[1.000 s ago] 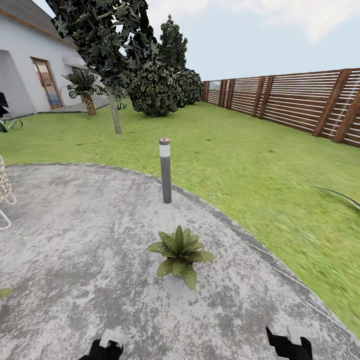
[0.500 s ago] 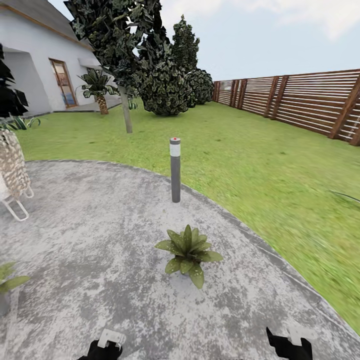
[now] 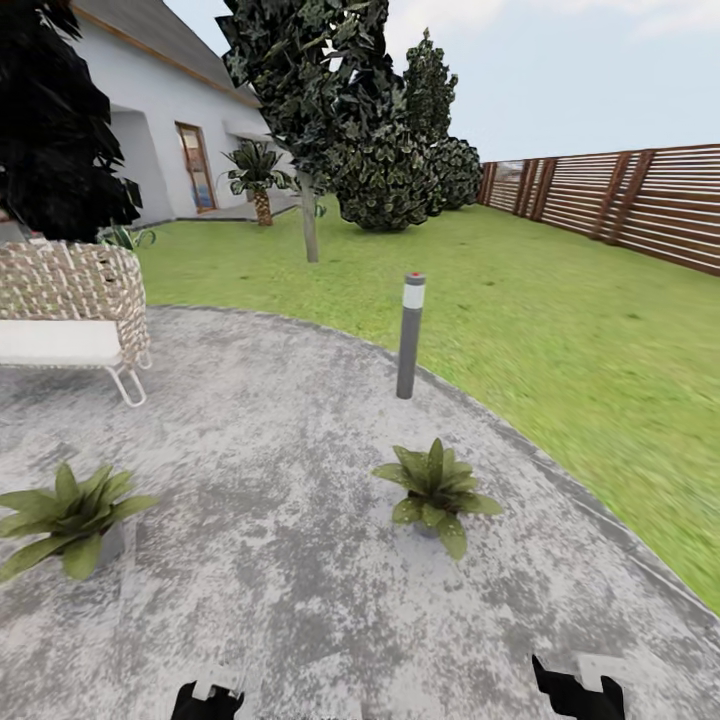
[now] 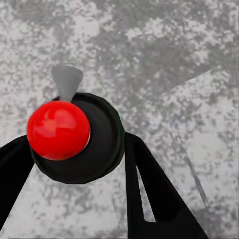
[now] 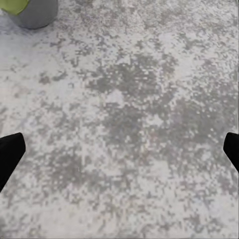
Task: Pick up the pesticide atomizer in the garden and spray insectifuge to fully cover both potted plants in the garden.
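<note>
The pesticide atomizer (image 4: 59, 129) shows from above in the left wrist view, with a red round top, a dark collar and a grey nozzle. My left gripper (image 4: 74, 149) is shut on it, one black finger on each side. In the head view both potted plants stand on the grey patio: one potted plant (image 3: 437, 490) ahead, slightly right, the other (image 3: 70, 512) at the left. My left gripper (image 3: 210, 697) and right gripper (image 3: 578, 690) sit at the lower edge. The right gripper (image 5: 122, 149) is open over bare stone, with a grey pot (image 5: 35, 12) at the frame's corner.
A grey bollard lamp (image 3: 410, 335) with a red dot stands at the patio's (image 3: 260, 400) rim behind the nearer plant. A wicker seat (image 3: 75, 300) is at the left. Lawn (image 3: 580, 340) stretches right to a slatted wooden fence (image 3: 620, 195). Trees and a white house stand behind.
The head view has swung to the left, so everything has shifted right in the picture. The second potted plant and the wicker seat have come into view. Both grippers stay at the lower edge.
</note>
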